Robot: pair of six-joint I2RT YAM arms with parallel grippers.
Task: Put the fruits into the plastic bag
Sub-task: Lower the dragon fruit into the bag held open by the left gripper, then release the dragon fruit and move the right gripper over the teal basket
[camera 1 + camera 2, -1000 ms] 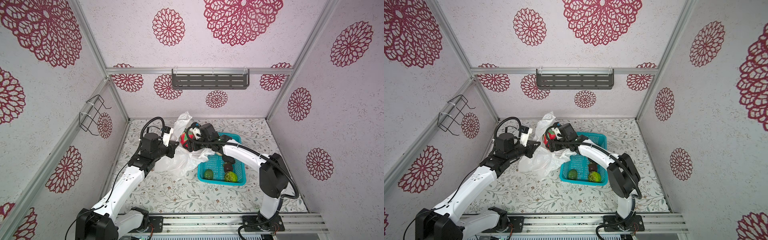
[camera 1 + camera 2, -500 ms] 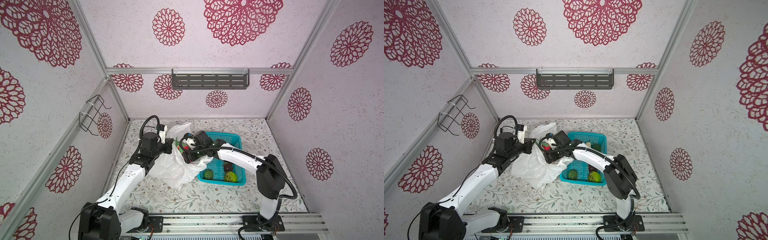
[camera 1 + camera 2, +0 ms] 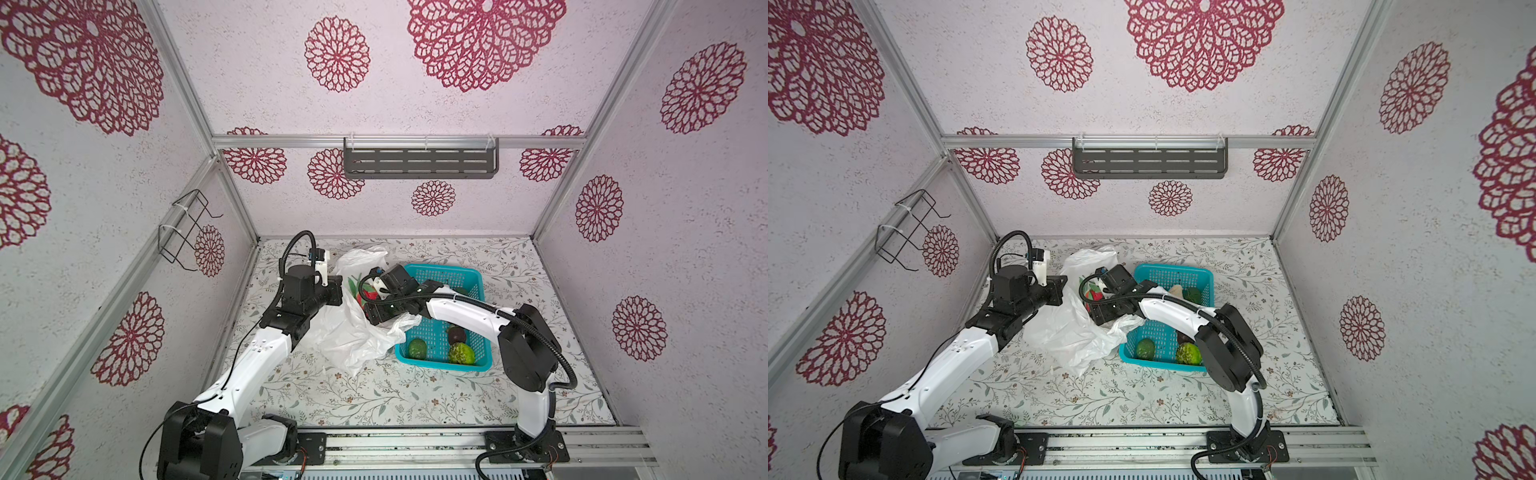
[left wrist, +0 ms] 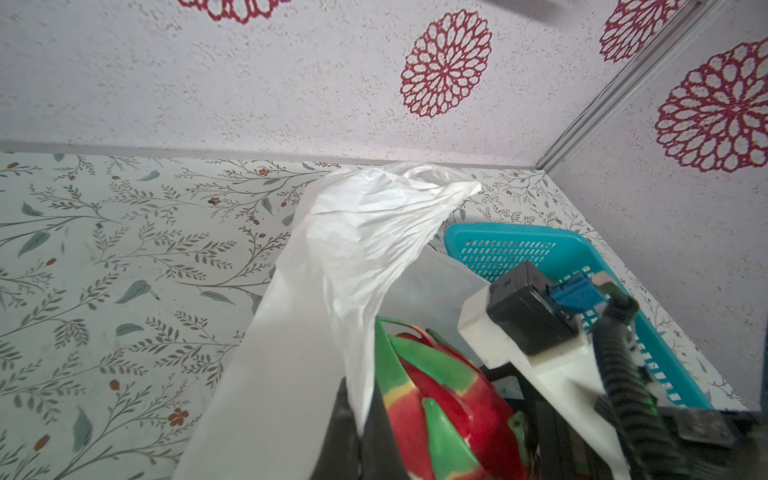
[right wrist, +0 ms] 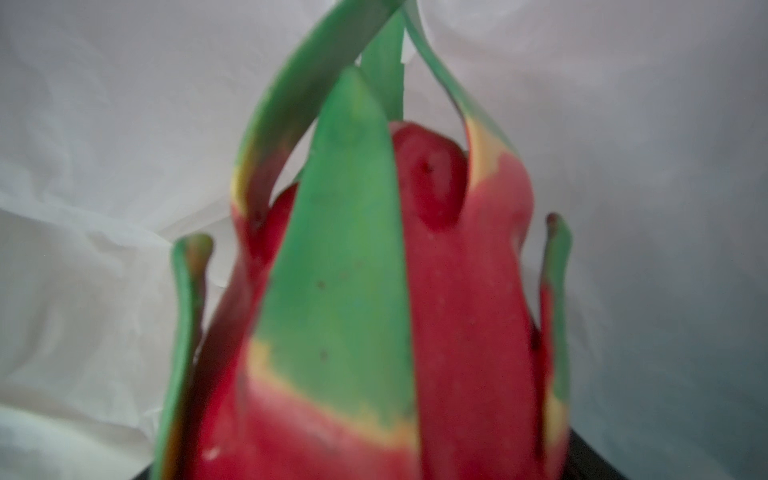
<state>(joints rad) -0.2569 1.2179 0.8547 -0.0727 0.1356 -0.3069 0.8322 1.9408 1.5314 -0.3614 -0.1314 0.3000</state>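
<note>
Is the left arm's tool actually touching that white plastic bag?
Touching. The left wrist view shows film of the plastic bag pinched between the two dark fingers of the left tool, which is shut on it.

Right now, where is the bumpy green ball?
In both top views the bumpy green ball lies in the teal basket, in its near right corner, beside a dark fruit.

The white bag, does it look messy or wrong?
The plastic bag is crumpled and slumped, one fold flopped over the teal basket's rim. The left gripper pinches its edge; the right gripper holds a red fruit inside. Nothing spilled.
</note>
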